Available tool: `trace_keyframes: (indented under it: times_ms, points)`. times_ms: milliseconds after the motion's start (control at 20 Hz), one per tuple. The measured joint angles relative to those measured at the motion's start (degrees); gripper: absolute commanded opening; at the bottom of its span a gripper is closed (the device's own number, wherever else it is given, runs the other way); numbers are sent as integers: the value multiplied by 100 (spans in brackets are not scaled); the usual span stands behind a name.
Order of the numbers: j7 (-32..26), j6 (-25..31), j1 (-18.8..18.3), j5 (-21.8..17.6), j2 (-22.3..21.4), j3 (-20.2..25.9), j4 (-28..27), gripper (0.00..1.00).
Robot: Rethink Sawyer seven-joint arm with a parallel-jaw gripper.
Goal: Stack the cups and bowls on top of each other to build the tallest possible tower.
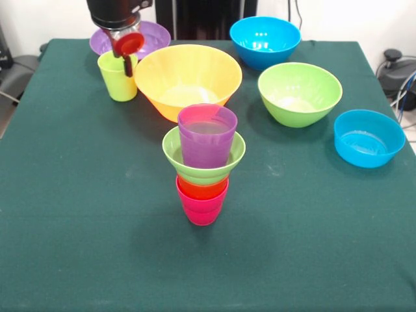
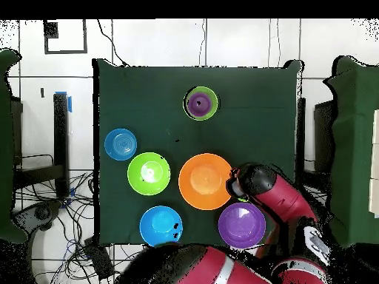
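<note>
The tower [image 1: 203, 166] stands mid-table: a red-pink cup [image 1: 202, 211] lowest, an orange cup [image 1: 202, 189] in it, then a small lime green bowl [image 1: 195, 159] with a purple cup [image 1: 207, 135] on top. From overhead the tower [image 2: 201, 103] shows as a purple disc in a green ring. My gripper [image 1: 125, 60] is down at the rim of a lone lime green cup [image 1: 118, 81] at the far left, its tip reaching into the cup's mouth. In the overhead view the gripper [image 2: 237, 183] hides this cup.
The large orange-yellow bowl [image 1: 188, 78] sits right beside the lime cup. A purple bowl [image 1: 153, 36] lies behind the gripper. A blue bowl [image 1: 265, 40], a medium lime green bowl [image 1: 299, 92] and a smaller blue bowl [image 1: 368, 138] stand to the right.
</note>
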Motion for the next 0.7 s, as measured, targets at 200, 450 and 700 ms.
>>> trace_keyframes:
  times_ms: [200, 450, 700]
  points:
    - [0, -386, -515, -356, -253, 286, 180, 100]
    - [0, -864, -1023, -741, -411, 447, 309, 100]
    - [0, -1357, -1301, -1039, -369, 531, 372, 100]
